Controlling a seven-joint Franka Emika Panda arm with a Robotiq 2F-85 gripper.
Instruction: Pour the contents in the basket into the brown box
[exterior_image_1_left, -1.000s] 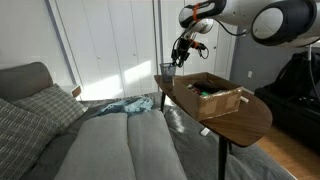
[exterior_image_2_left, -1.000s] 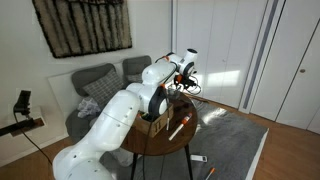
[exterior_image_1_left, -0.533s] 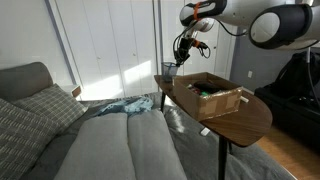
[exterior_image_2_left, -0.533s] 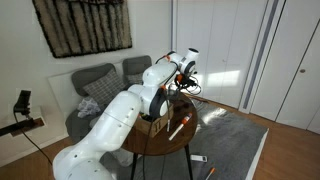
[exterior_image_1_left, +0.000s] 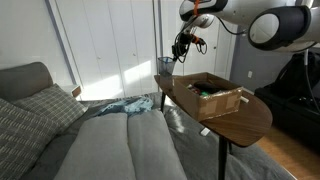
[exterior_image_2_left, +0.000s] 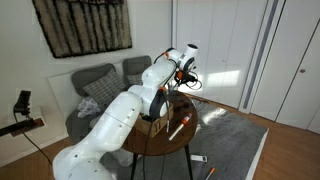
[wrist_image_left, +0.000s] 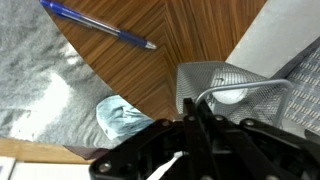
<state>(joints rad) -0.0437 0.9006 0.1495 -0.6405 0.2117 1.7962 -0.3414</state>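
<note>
Room: white sliding doors (exterior_image_1_left: 110, 45) at the back, a grey sofa (exterior_image_1_left: 35, 105) in the foreground and a crumpled blue cloth (exterior_image_1_left: 128, 104) on the sofa, in an exterior view.
Surface (exterior_image_1_left: 250, 120): brown oval wooden top on a thin leg. In the wrist view a blue pen (wrist_image_left: 95, 24) lies on the wood.
Box: the brown box (exterior_image_1_left: 222, 103) sits near the middle of the surface, flaps open, with dark items inside.
Basket: the basket (exterior_image_1_left: 165, 67) is at the end of the surface nearest the doors, upright and apart from the brown box. Whether its base touches the wood cannot be told.
Gripper: the gripper (exterior_image_1_left: 179, 52) hangs just above the basket, clamped on its rim. In the wrist view its fingers pinch the mesh wall.
Arm: the white arm (exterior_image_1_left: 270, 20) reaches in from the upper corner.
</note>
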